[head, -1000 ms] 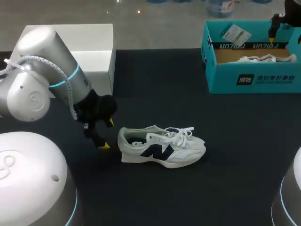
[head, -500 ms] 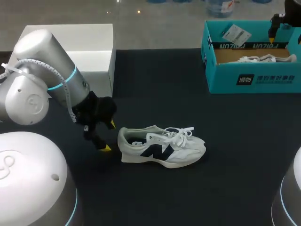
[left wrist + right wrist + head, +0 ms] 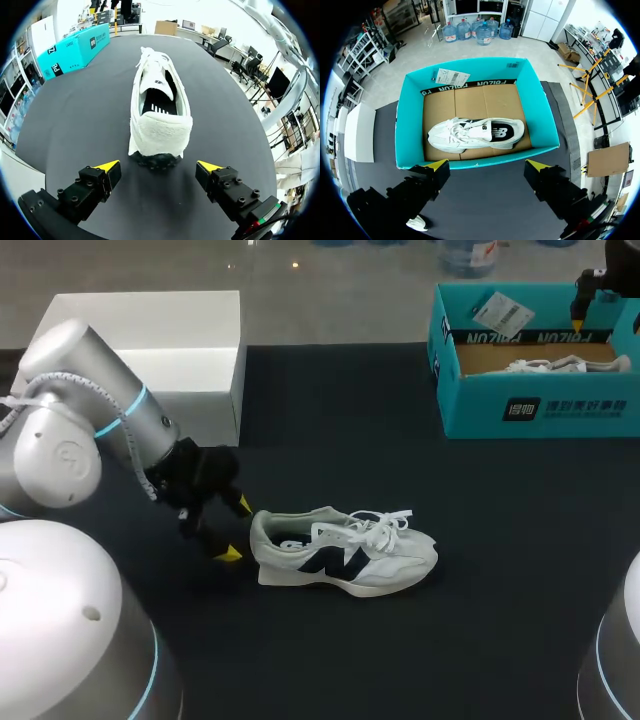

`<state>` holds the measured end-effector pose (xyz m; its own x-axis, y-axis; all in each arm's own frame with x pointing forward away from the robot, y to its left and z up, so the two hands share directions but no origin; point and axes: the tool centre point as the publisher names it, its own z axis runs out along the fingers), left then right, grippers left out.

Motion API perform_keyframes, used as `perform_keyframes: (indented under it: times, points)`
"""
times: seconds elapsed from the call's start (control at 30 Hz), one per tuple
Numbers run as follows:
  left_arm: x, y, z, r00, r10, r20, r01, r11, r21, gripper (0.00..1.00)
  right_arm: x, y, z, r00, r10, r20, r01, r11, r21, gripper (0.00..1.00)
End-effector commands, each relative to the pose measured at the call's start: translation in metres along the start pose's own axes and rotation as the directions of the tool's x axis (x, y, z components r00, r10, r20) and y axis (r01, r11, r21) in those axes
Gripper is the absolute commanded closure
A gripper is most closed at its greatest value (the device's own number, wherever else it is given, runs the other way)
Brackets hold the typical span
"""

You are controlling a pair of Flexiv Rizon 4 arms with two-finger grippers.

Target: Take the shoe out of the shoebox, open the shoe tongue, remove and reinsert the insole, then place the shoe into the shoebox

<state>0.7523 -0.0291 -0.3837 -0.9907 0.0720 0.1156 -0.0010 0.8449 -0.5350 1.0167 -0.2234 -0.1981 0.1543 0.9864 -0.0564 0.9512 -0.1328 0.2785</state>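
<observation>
Across the dark table [image 3: 480,540], the biggest item is a white box [image 3: 170,330] at the far left corner. A teal shoebox [image 3: 540,410] stands open at the far right corner. Its floor is brown card, and one white shoe sits upright on its sole inside [image 3: 477,135], well within the walls.

Left of the table's middle, nearer the front edge, a second white shoe [image 3: 345,552] with a dark side mark stands upright on its sole. Its toe points toward the right edge and its heel toward the left edge. Its laces are loose over the tongue, and the dark insole shows through the opening in the left wrist view.

The left gripper [image 3: 158,165] sits low at the table, just behind that heel. Its fingers are spread wide, and the heel lies just ahead of the yellow tips, not clamped and, as far as can be seen, not touched.

The right gripper [image 3: 488,165] hangs above the shoebox's near wall, fingers also wide apart and holding nothing.

A white tag [image 3: 451,77] lies on the shoebox's far rim at one corner.
</observation>
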Motion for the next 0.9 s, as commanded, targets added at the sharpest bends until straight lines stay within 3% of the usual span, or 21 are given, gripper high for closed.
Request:
perform_keyframes:
  times: [0.03, 0.33, 0.9]
  points:
    - [0.003, 0.01, 0.005, 1.0, -0.008, 0.006, 0.008, 0.998, 0.064, 0.0, 0.0, 0.0, 0.0, 1.0, 0.0, 0.0, 0.0, 1.0, -0.001, 0.0]
    - [0.003, 0.014, 0.021, 0.999, 0.027, 0.02, -0.031, 0.978, 0.208, 0.0, 0.0, 0.0, 0.0, 1.0, 0.0, 0.0, 0.0, 1.0, -0.001, 0.0]
    - [0.003, -0.004, 0.038, 1.0, -0.008, -0.029, 0.015, 0.962, 0.271, 0.0, 0.0, 0.0, 0.0, 1.0, 0.0, 0.0, 0.0, 1.0, -0.001, 0.0]
